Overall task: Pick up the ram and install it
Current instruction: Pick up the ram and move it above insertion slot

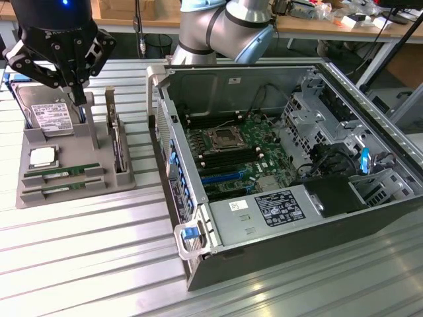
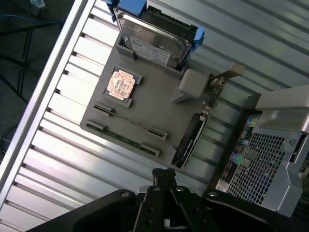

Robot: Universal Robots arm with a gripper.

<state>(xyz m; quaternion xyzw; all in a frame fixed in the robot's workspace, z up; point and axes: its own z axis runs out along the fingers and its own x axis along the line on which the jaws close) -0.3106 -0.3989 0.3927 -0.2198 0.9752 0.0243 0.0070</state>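
Two green ram sticks lie in slots at the front of a grey holder tray (image 1: 26, 148), one ram stick (image 1: 61, 173) behind the other (image 1: 65, 187). In the wrist view a ram stick (image 2: 123, 138) shows as a thin green strip in the tray (image 2: 159, 104). My black gripper (image 1: 80, 98) hangs above the tray's back part, near the hard drive (image 1: 53, 117), well above the ram. Its fingers (image 2: 164, 174) are shut together with nothing between them.
The tray also holds a silver processor chip (image 1: 42, 157), the hard drive (image 2: 154, 38) and an upright dark expansion card (image 1: 117, 142). On the exterior view's right stands an open computer case (image 1: 370, 99) with its motherboard (image 1: 231, 155) exposed. All rest on a ribbed metal table (image 1: 92, 251).
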